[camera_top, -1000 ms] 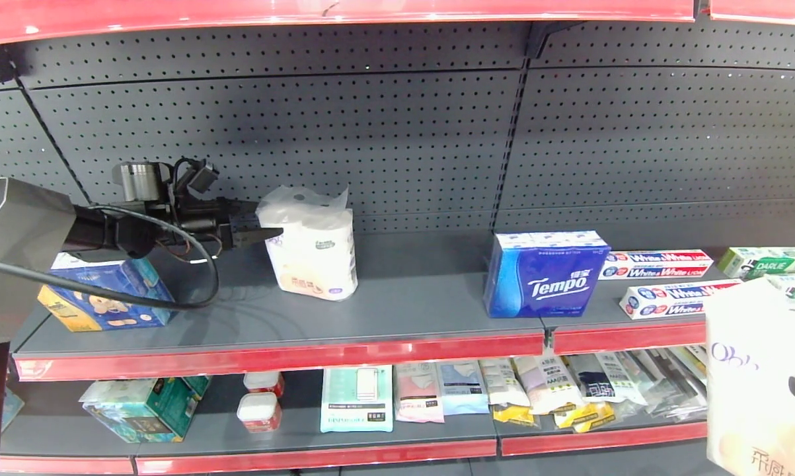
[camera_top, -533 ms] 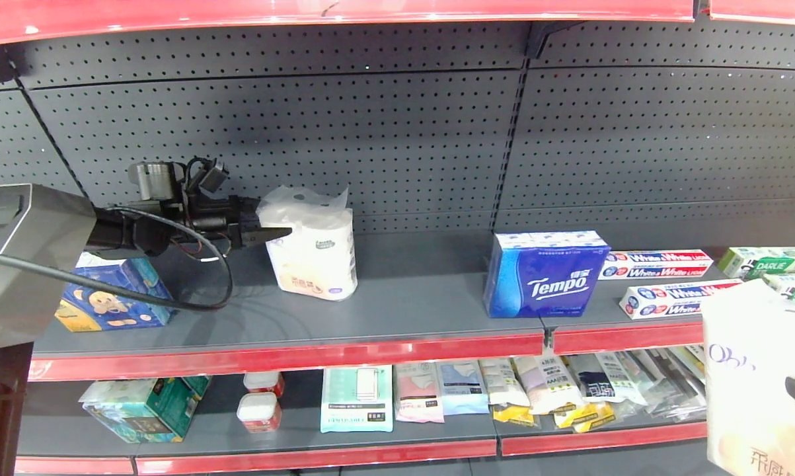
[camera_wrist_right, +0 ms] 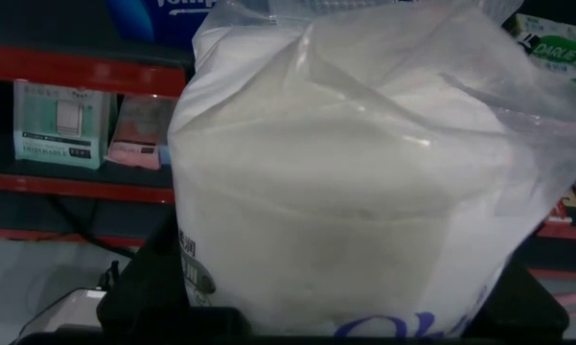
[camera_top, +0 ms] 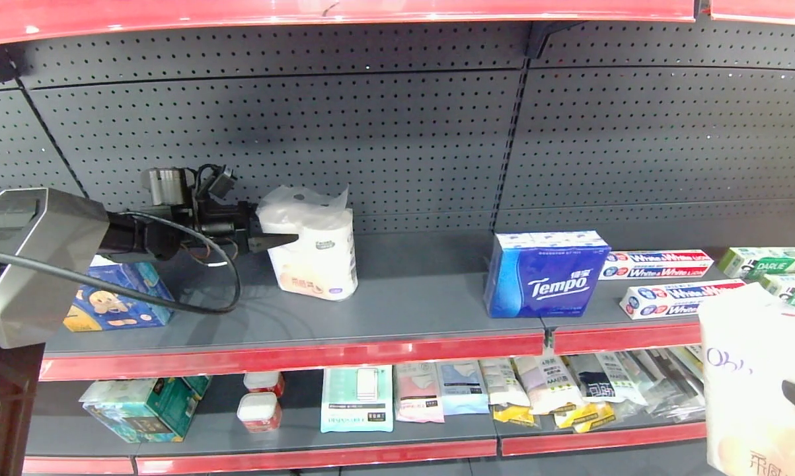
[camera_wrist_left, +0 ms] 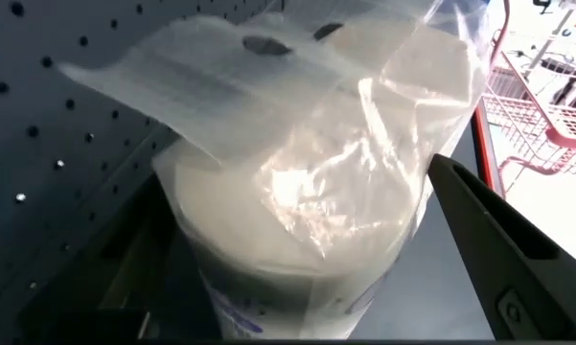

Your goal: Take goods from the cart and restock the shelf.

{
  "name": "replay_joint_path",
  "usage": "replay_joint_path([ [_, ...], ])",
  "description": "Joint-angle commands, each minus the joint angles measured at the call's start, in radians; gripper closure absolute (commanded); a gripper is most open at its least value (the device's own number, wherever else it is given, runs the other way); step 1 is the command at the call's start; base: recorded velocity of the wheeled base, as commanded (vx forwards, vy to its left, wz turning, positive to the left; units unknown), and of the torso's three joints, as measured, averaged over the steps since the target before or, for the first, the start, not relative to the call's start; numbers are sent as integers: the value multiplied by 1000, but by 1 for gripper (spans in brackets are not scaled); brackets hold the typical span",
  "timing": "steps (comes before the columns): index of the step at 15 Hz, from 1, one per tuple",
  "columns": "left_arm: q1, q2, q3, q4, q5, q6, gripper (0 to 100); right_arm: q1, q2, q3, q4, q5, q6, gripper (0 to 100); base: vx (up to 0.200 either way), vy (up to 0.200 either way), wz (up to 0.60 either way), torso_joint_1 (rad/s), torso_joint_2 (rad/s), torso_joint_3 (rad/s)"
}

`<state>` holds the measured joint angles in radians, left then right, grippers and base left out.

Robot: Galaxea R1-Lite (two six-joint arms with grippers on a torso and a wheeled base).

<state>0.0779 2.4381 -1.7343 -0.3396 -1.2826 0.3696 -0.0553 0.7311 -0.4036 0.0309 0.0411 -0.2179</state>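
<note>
Nearest us, the right pincer (camera_top: 790,393) is closed on the held pack (camera_top: 747,370), a bagged set of paper rolls. It hangs low on the right, in front of the shelf (camera_top: 410,297) and not yet over it. We judge the grip sound, since the film bulges evenly around the rolls.

Farther in, the left pincer (camera_top: 275,238) is open. Its jaws stand to either side of the upper part of the shelved pack (camera_top: 314,254), which stands upright on the shelf towards the left. One finger (camera_wrist_left: 498,249) lies just beside the film.

To the right there is a bare stretch of shelf, then the tissue box (camera_top: 542,274), and behind it the pegboard (camera_top: 371,145).

The step in hand looks like gripping the shelved pack with the left pincer. To place the held pack well afterwards, we should:
- lift it above the red lip of the shelf;
- carry it to the bare stretch and lower it flat and upright, just beside the shelved pack;
- open only once the base bears fully.

The left pincer should go straight in, so that the loose bag top does not snag and tip its pack.
</note>
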Motion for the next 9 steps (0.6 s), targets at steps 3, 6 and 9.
replay_joint_path([
  [3, -13, 13, -5, -1, 0, -17, 0, 0, 7, 0, 0, 0, -1, 100, 0, 0, 0, 0, 0, 0],
  [6, -20, 15, -27, 1, 2, -47, 0, 2, 5, 8, 0, 0, -15, 100, 0, 0, 0, 0, 0, 0],
  [9, -20, 15, -27, 1, 2, -54, 0, 2, 13, 8, -2, 0, -15, 100, 0, 0, 0, 0, 0, 0],
])
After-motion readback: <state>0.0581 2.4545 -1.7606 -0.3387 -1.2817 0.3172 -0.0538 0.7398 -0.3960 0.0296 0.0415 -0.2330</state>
